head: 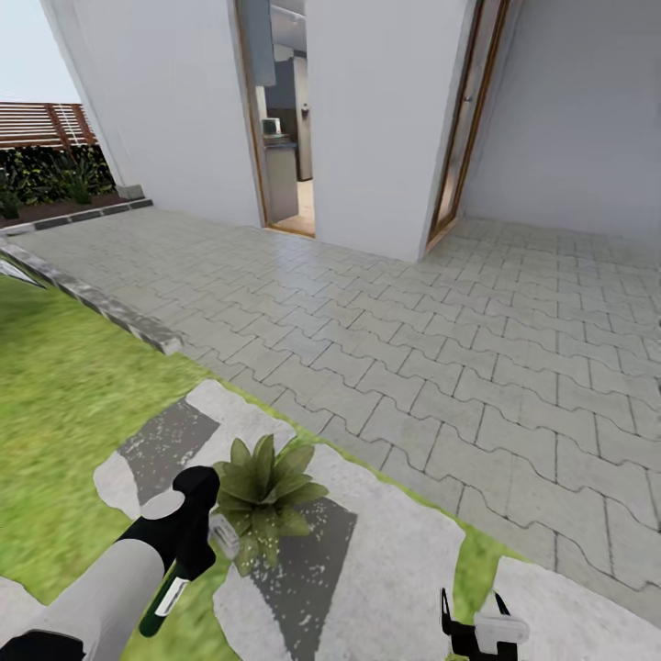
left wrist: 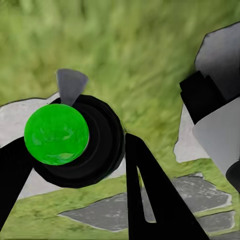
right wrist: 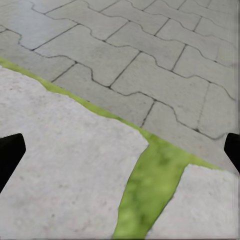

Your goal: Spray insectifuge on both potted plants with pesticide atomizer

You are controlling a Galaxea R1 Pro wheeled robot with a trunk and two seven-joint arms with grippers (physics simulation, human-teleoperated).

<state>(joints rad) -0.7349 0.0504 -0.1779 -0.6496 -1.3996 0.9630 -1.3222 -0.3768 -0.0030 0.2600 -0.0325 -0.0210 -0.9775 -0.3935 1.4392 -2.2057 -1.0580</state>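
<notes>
The left gripper (head: 188, 537) is clamped around the pesticide atomizer (head: 170, 588), whose pale nozzle sits just beside a potted plant (head: 264, 496) standing on a grey stepping stone (head: 386, 551) at the lawn (head: 64, 395) edge, near the paved patio (head: 441, 321). The right gripper (head: 477, 633) hangs over the stone's far corner, fingers spread wide apart with nothing between them.

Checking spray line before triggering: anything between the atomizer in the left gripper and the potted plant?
Nothing visible. In the head view the pesticide atomizer, held in the left gripper, has its pale nozzle right beside the potted plant on the stepping stone, with no object between them.
</notes>
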